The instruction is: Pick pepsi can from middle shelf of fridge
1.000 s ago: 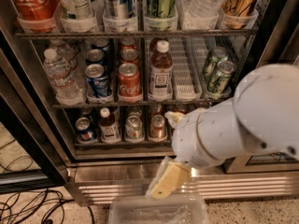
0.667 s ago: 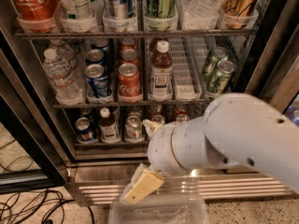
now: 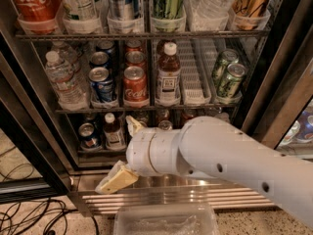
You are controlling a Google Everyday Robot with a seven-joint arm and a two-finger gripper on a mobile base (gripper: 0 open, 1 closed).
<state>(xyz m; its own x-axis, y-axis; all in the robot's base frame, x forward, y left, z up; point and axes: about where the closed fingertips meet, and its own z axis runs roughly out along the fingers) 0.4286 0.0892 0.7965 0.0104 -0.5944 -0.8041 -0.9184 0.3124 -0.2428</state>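
The fridge point(image 3: 274, 102) stands open in front of me. On its middle shelf point(image 3: 146, 106) the blue pepsi can point(image 3: 102, 83) stands at the front of a lane with more blue cans behind it. A water bottle point(image 3: 61, 80) is to its left and a red Coca-Cola can point(image 3: 135, 84) to its right. My gripper point(image 3: 123, 152) is below that shelf, in front of the bottom shelf and under the Coca-Cola can. Its cream fingers are spread apart, one fingertip point(image 3: 115, 179) low and one point(image 3: 133, 125) high. It holds nothing. My white arm point(image 3: 230, 163) comes in from the lower right.
A brown drink bottle point(image 3: 168, 75), a bare lane tray point(image 3: 194, 80) and green cans point(image 3: 227, 77) fill the rest of the middle shelf. Bottles and cans line the top shelf point(image 3: 142, 33). A clear plastic bin point(image 3: 166, 222) sits at the bottom edge. Cables point(image 3: 29, 214) lie on the floor, left.
My arm has swung left across the fridge front, and the gripper has moved left and a little down, closer to the lanes under the pepsi and Coca-Cola cans.
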